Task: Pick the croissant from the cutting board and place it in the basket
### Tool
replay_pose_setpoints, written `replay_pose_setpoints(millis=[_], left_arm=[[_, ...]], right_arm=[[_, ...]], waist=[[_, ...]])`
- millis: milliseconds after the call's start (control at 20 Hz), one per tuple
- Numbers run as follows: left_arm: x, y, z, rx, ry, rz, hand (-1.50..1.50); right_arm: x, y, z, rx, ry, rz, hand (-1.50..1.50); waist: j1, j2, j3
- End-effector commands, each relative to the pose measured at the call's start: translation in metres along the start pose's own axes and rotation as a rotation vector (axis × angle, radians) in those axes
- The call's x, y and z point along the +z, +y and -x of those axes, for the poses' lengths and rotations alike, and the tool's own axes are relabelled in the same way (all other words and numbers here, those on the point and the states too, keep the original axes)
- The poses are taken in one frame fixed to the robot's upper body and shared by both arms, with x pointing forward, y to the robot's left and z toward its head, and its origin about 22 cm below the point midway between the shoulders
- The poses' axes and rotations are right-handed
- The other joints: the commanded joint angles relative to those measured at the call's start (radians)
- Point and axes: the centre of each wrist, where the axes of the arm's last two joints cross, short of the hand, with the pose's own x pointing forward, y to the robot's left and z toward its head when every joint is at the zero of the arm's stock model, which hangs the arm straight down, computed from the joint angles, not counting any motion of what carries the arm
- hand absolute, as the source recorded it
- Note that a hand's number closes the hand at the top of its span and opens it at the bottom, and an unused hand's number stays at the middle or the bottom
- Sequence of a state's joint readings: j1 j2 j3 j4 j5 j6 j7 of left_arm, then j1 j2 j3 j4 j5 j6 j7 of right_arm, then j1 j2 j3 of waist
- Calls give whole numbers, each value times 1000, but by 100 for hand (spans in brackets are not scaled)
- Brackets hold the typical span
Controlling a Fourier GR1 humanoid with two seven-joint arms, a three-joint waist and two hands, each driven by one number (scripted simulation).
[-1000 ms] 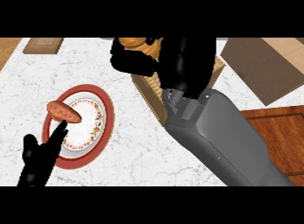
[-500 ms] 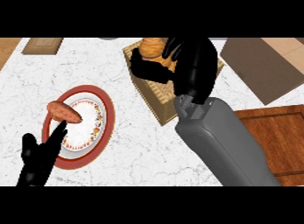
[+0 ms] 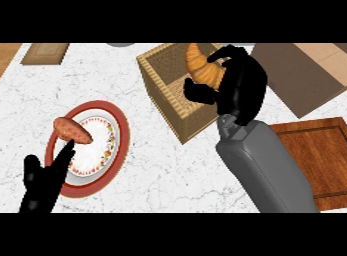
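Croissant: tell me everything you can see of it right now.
The croissant is golden brown and crescent shaped, with a ridged, flaky-looking crust and a tapered tip pointing toward the counter's far edge. It hangs tilted over the opening of the wicker basket, off the cutting board. The right robot hand pinches it, fingers curled over its upper side and under its lower end, hiding part of it. It does not touch the basket's floor.

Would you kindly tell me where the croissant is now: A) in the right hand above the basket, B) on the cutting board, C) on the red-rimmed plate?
A: the right hand curls round the croissant over the basket.
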State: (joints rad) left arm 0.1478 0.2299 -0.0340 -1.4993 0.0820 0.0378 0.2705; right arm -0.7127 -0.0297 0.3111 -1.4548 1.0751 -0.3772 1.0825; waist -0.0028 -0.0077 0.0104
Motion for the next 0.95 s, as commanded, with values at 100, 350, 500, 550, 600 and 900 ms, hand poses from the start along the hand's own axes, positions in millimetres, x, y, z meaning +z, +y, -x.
replay_pose_setpoints(millis=[100,350,500,550,600,900], left_arm=[[-14,-13,8,-3,70,13,0],[-10,8,24,9,69,-6,0],[-6,11,20,22,92,-10,0],[-8,5,19,4,86,-15,0],[-3,18,14,6,69,5,0],[-3,6,18,9,83,-14,0]], right_arm=[[14,-13,4,23,21,13,-150],[8,-38,1,-79,52,79,-150],[3,-65,11,-159,80,135,-150],[10,-79,9,-178,110,133,-150],[-1,-75,31,-196,120,151,-150],[23,-144,62,-179,161,201,-150]], waist=[[-2,6,-11],[-2,6,-11],[-7,4,-11],[-15,2,-11],[-6,5,-10],[-29,0,-10]])
